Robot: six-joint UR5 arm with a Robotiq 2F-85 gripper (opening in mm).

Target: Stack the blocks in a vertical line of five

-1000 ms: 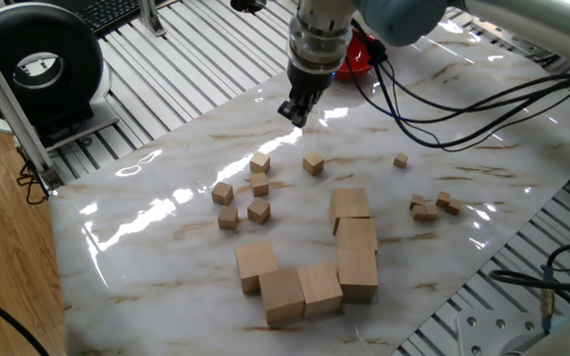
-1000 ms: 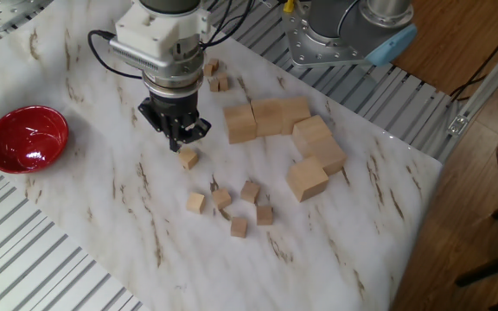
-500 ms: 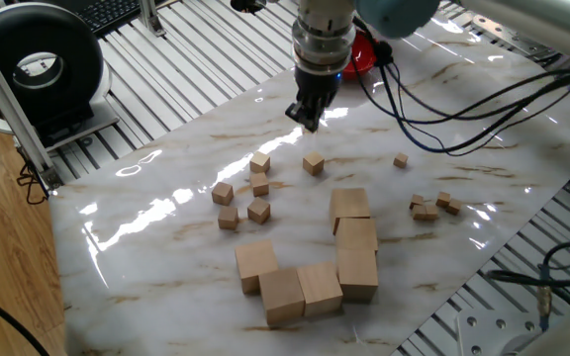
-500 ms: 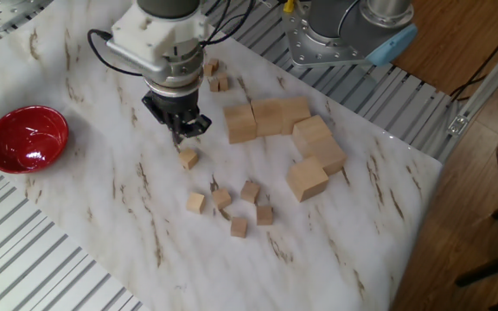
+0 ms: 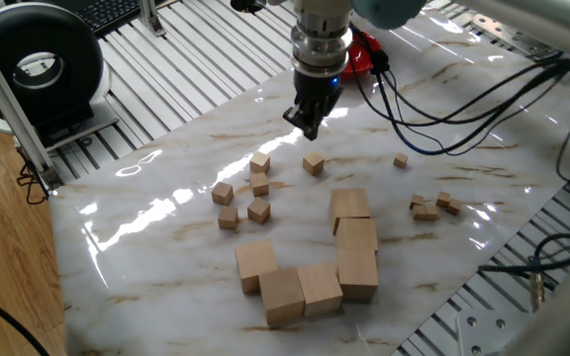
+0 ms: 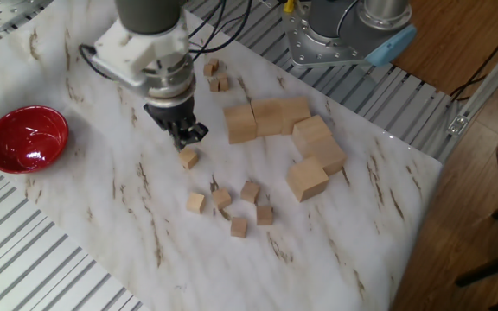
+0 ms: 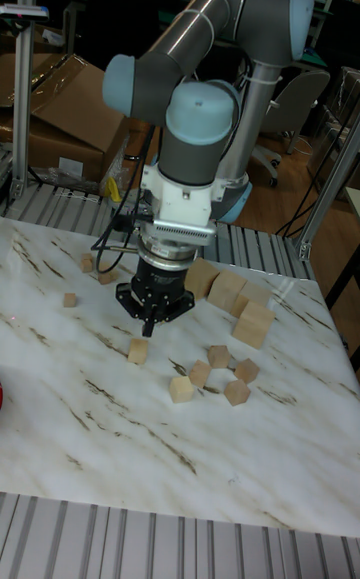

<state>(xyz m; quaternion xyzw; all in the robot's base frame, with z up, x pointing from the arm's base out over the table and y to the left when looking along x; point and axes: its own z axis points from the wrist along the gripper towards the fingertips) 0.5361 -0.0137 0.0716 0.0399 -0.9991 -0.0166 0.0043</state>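
Several small light-wood blocks lie loose on the marble table (image 5: pixel 166 257), none stacked. One block (image 5: pixel 312 163) (image 6: pixel 188 158) (image 7: pixel 138 350) lies apart from the rest. The others form a loose cluster (image 5: pixel 258 185) (image 6: pixel 250 191) (image 7: pixel 218 355). My gripper (image 5: pixel 308 125) (image 6: pixel 187 138) (image 7: pixel 152 322) points straight down, just above the table and a little behind the lone block. Its fingers look closed together with nothing between them.
Several large wooden cubes (image 5: pixel 356 237) (image 6: pixel 307 179) are grouped next to the blocks. Tiny cubes (image 5: pixel 426 208) (image 6: pixel 220 83) lie toward the table's far side. A red bowl (image 6: pixel 24 138) sits at one corner, and cables trail from the arm.
The gripper has shifted slightly toward the lone block and its wrist has turned. No block has moved.
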